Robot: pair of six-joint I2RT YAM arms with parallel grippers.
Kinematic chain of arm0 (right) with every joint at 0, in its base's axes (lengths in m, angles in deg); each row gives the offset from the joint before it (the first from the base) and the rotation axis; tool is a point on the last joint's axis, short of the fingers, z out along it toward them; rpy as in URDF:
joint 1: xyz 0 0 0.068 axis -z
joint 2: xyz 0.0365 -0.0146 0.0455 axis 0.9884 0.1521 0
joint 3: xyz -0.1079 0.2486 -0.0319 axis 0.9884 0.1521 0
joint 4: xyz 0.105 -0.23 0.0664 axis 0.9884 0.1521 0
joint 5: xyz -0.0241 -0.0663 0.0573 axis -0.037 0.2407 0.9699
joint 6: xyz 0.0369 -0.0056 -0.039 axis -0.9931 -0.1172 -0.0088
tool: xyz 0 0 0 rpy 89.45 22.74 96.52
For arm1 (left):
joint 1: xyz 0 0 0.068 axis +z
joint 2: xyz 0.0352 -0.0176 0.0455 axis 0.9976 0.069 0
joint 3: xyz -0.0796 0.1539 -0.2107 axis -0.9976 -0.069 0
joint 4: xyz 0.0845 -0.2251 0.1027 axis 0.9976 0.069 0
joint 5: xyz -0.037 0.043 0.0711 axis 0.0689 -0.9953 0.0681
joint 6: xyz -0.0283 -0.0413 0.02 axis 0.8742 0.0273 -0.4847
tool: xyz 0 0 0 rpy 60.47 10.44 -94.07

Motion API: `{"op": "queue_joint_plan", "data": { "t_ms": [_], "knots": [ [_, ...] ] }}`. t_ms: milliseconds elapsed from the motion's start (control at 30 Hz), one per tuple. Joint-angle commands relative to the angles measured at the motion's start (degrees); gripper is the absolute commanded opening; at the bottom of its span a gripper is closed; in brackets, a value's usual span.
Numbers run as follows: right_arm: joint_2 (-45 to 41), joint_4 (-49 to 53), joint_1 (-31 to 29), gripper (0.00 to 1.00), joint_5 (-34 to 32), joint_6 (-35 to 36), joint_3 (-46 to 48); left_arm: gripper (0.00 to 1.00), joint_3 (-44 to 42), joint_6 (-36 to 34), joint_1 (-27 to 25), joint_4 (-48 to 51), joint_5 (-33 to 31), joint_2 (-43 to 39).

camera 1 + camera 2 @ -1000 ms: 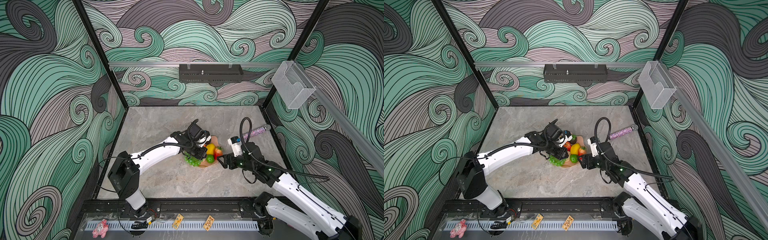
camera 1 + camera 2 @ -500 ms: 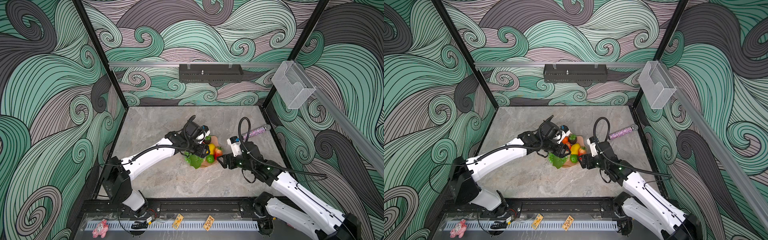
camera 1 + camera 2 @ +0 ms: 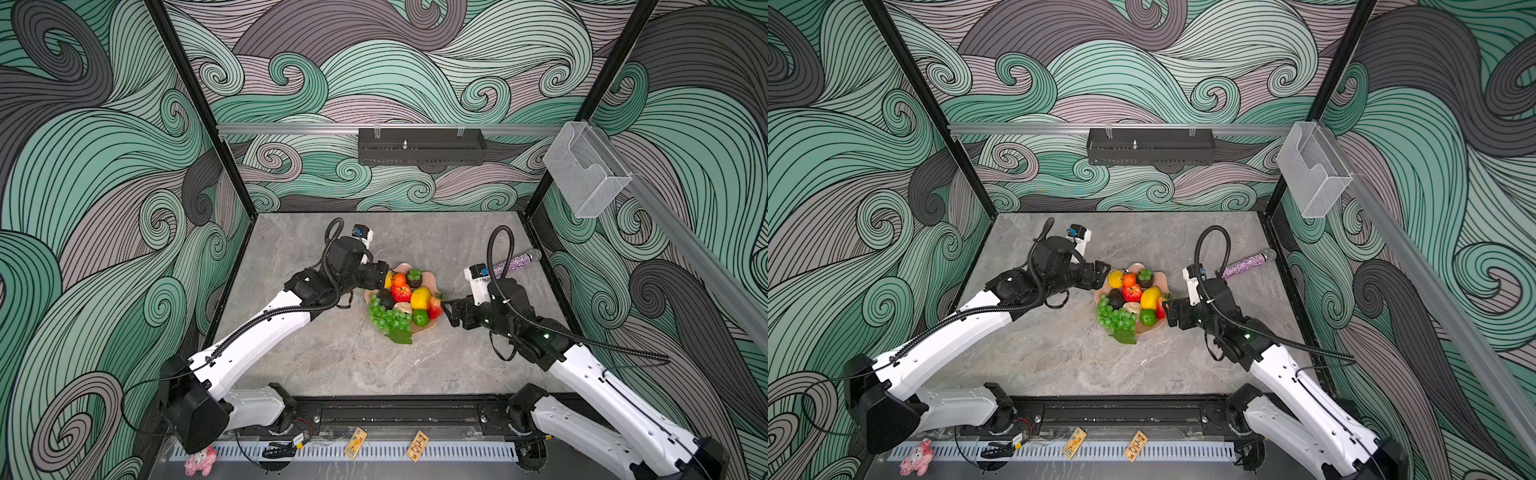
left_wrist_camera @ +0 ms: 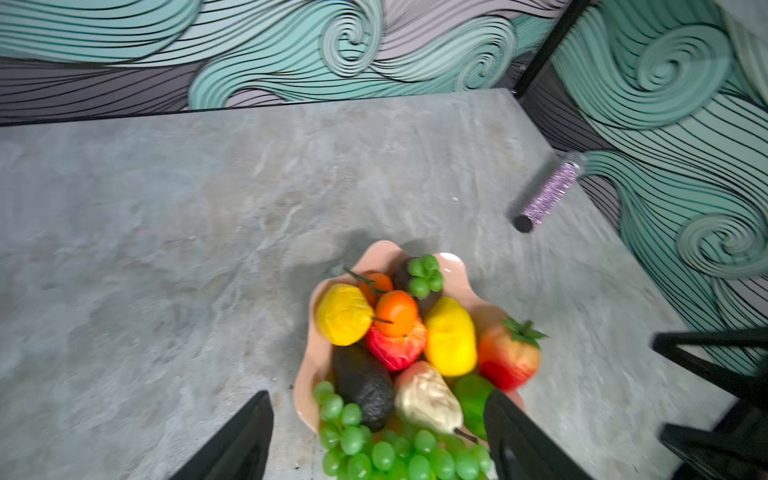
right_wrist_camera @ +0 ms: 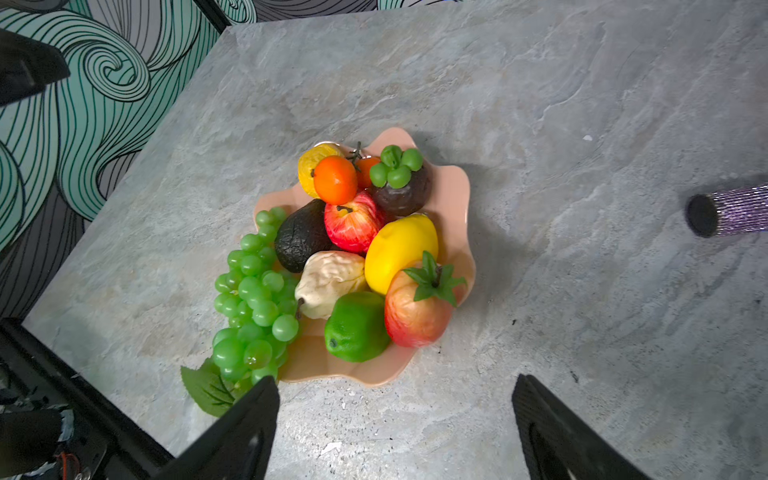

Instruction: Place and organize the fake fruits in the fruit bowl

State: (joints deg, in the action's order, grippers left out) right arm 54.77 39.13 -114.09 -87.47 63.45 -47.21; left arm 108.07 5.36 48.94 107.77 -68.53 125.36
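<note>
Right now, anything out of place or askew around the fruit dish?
The green plastic grape bunch spills over the rim of the salmon-pink scalloped dish, its leaf lying on the grey stone-look table. The other plastic fruits sit inside.

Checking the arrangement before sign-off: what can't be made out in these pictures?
- Fruit bowl floor: mostly covered by fruit, all views.
- Grape bunch: cut off by the blurred left wrist view's edge.
- Grape leaf: partly behind a right finger, right wrist view.
- Glittery cylinder: cut by right wrist view's edge.
</note>
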Motion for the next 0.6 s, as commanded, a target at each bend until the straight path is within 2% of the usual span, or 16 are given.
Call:
{"op": "queue_joint_plan", "data": {
  "t_ms": [0,100,200,300,333,433,467,533,567],
  "knots": [
    [-0.3,1.0,0.5,0.89,-2.5,0.5,-1.1,0.82,-2.2,5.2,3.6,-1.4,-2.4,-1.2],
    [-0.2,1.3,0.6,0.89,-2.7,-0.3,-0.8,0.83,-4.4,6.8,6.1,-2.1,-2.0,-1.9],
    [-0.3,2.2,0.9,0.90,-5.5,-0.4,-0.8,0.85,-6.2,7.3,8.0,-1.6,-6.4,-3.2],
    [-0.6,3.5,1.5,0.93,-12.4,-1.7,-1.7,0.94,-8.8,7.9,8.1,0.0,-21.1,-5.6],
    [-0.8,3.6,1.7,0.95,-14.7,-1.9,-1.8,0.99,-10.6,8.6,8.2,-0.6,-27.8,-6.5],
    [-1.5,2.6,2.3,0.99,-23.2,-1.7,-1.5,0.99,-18.3,9.2,8.5,-8.2,-46.1,-8.3],
    [-1.7,0.8,2.5,0.99,-26.4,-1.0,-0.7,0.99,-20.9,6.8,8.6,-12.0,-50.6,-8.6],
    [-1.8,-3.3,3.4,0.99,-31.5,0.4,1.0,0.99,-23.0,7.8,9.0,-12.7,-57.9,-8.2],
    [-1.4,-4.5,4.3,0.99,-33.3,0.2,1.1,0.99,-23.4,7.2,10.0,-13.1,-58.7,-7.5]
  ]
}}
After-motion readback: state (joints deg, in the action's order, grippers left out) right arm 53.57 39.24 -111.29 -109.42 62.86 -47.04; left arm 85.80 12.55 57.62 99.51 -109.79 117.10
